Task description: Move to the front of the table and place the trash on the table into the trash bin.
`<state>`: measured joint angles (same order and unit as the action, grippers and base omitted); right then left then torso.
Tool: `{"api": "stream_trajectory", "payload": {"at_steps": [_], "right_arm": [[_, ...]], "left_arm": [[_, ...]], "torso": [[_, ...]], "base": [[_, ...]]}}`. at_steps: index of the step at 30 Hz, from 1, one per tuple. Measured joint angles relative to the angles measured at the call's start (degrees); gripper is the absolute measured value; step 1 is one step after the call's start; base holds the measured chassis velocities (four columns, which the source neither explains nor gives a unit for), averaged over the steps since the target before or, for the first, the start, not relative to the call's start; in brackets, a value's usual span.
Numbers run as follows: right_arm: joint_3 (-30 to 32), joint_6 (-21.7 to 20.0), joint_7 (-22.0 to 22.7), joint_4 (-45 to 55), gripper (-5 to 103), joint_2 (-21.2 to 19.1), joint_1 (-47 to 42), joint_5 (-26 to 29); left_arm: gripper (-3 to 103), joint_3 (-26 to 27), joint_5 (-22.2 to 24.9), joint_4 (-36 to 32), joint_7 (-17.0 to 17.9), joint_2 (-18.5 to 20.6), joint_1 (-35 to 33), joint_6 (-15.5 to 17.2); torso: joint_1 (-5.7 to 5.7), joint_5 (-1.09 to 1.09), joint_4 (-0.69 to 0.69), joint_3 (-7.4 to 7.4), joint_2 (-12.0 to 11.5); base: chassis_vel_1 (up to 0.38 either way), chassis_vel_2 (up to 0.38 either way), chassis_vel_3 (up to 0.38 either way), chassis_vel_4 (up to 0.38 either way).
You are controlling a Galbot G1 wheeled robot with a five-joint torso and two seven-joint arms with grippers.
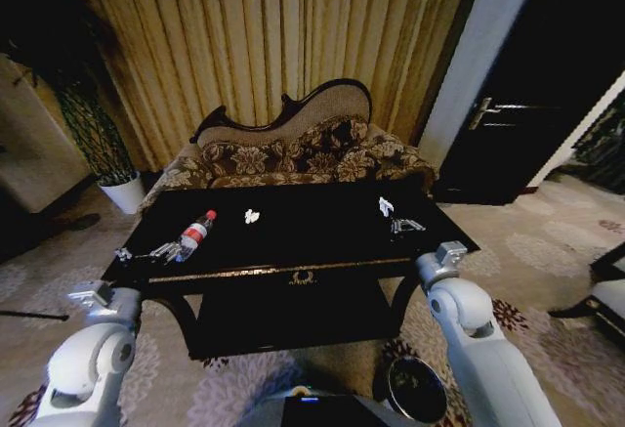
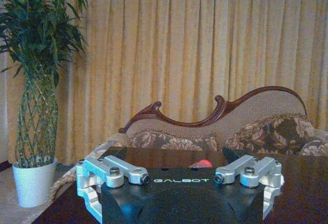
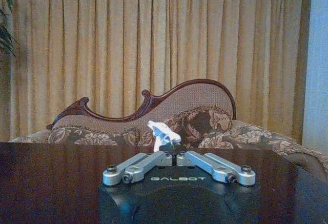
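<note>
The dark glossy table (image 1: 322, 251) stands right before me. A clear bottle with red cap and label (image 1: 198, 232) lies on its left part; its red cap (image 2: 204, 163) peeks over my left gripper (image 2: 179, 175). That left gripper (image 1: 161, 249) hovers open at the table's left front, just beside the bottle's base. One crumpled white scrap (image 1: 252, 216) lies mid-table. Another white scrap (image 1: 386, 206) is at the right, held above the table by my shut right gripper (image 1: 405, 224). The scrap (image 3: 163, 131) is pinched in the right gripper's fingertips. The trash bin (image 1: 415, 388) stands on the carpet, lower right.
A carved floral sofa (image 1: 293, 153) stands behind the table against tan curtains. A plant in a white pot (image 1: 125, 192) is at the far left, a dark door (image 1: 527, 114) at the right. A chair edge (image 1: 610, 295) juts in at far right. Patterned carpet surrounds the table.
</note>
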<state>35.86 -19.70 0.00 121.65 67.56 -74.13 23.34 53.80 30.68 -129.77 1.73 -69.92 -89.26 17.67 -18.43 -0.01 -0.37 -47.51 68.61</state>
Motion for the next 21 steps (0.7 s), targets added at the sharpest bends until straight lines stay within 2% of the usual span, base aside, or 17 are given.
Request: {"api": "stream_trajectory", "payload": {"at_steps": [9,21], "right_arm": [[-0.1,1.6,0.0,-1.7,0,-0.8,-0.5,-1.8],[0.3,2.8,0.0,-3.0,0,-1.5,-2.2,-2.7]], "left_arm": [[100,0.3,-0.1,0.5,-0.6,0.7,-0.2,-0.2],[100,0.3,-1.0,0.9,-1.4,1.7,-0.2,-1.2]], "torso": [[0.03,0.00,0.00,0.01,0.0],[0.01,0.01,0.00,0.00,0.0]], "base": [[0.223,-0.232,-0.213,0.225],[0.160,-0.156,-0.167,0.154]]}}
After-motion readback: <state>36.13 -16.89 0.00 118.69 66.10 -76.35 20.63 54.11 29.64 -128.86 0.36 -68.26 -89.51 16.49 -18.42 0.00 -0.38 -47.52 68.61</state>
